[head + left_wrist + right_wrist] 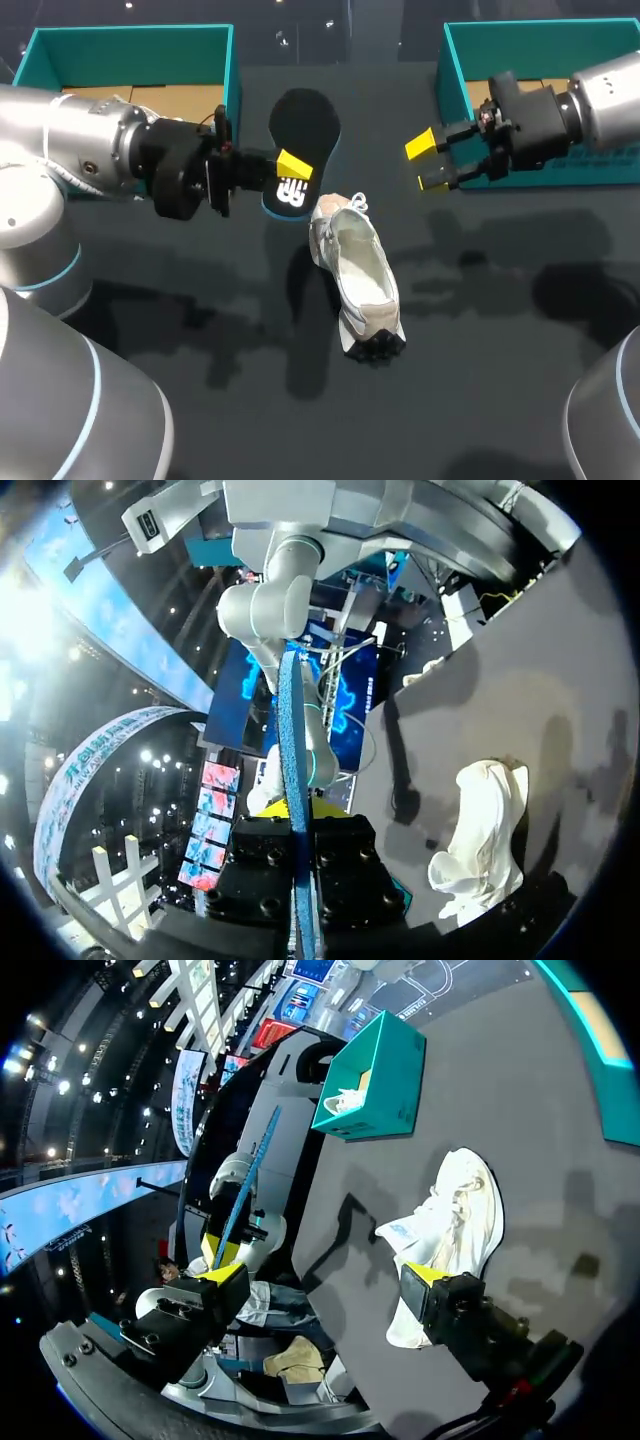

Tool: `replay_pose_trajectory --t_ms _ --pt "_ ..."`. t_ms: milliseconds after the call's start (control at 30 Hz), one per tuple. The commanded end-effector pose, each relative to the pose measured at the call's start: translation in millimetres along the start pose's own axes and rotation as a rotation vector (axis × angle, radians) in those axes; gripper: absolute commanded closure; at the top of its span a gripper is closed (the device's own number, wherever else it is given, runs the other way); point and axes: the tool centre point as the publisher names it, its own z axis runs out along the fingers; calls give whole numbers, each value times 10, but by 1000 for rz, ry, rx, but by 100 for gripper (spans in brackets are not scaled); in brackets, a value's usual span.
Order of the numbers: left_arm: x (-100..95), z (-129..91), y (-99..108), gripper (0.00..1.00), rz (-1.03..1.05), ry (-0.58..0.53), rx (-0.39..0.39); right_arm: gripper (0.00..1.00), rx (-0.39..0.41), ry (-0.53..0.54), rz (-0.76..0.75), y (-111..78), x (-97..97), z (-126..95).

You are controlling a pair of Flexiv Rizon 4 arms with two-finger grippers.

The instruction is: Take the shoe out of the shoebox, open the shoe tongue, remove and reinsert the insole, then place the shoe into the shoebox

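Observation:
A white shoe lies on the dark table near the middle, its opening facing up and its inside showing pale. My left gripper is shut on the heel end of a black insole with a blue rim, held in the air beside the shoe's toe. In the left wrist view the insole shows edge-on as a blue strip between the fingers, with the shoe off to one side on the table. My right gripper hovers open above the table, right of the insole; the shoe lies ahead of its fingers.
A teal box with a cardboard floor stands at the back left, behind my left arm. A second teal box stands at the back right, behind my right arm. The shoe's shadow falls on the dark table.

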Motion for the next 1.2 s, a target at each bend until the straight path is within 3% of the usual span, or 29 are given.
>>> replay_pose_trajectory --t_ms 33,133,300,867,1200 --pt "-20 -9 21 100 569 134 -27 0 1 -1 0 8 -7 13" --pt "-4 9 36 100 648 152 -43 0 -4 24 1 66 32 16" --pt "50 43 107 100 680 140 -109 0 -77 79 20 143 142 27" --pt "213 283 381 100 419 43 -154 0 -93 91 -24 240 287 234" --pt "321 325 483 100 272 52 -178 0 -130 105 -59 240 314 257"
